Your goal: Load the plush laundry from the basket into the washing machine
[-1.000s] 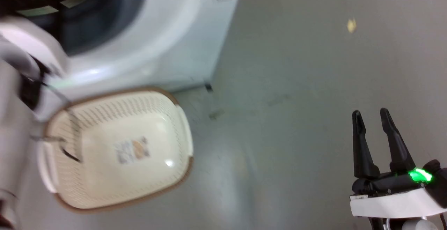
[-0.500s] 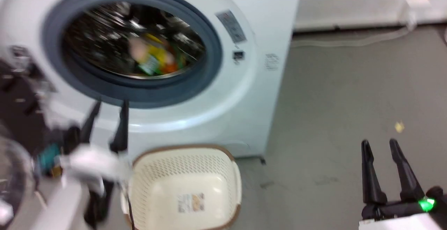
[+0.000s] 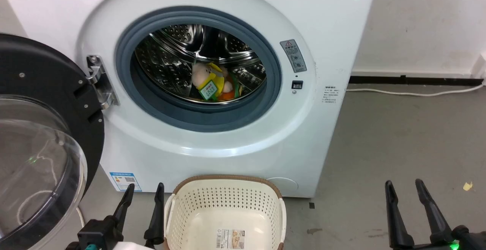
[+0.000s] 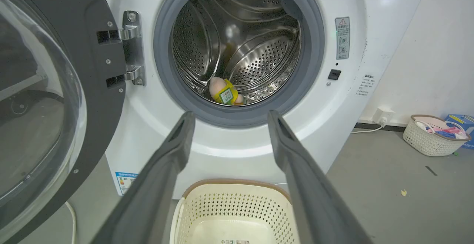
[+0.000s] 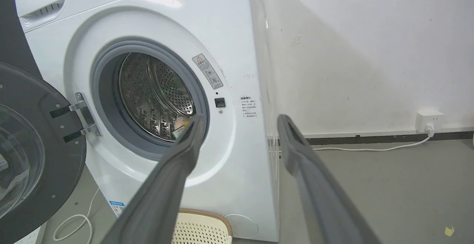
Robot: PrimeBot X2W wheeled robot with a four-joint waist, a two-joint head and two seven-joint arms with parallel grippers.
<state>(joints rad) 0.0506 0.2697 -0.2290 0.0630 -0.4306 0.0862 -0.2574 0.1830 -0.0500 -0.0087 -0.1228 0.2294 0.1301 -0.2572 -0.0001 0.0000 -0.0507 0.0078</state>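
The basket (image 3: 228, 200) sits on the floor (image 3: 398, 136) just right of the left claw (image 3: 145, 185) and well left of the right claw (image 3: 403, 183). Directly behind it — ahead of the left claw — stands the washing machine (image 3: 334, 33). The plush laundry (image 3: 208, 84) lies in the drum (image 3: 171, 64), at its bottom, up and ahead of the left claw. The door (image 3: 45, 90) stands open left of that claw, hinged on the machine's left side. Ahead of the right claw the floor runs to a wall (image 3: 417, 22) — a cable (image 3: 410, 93) lies along its foot.
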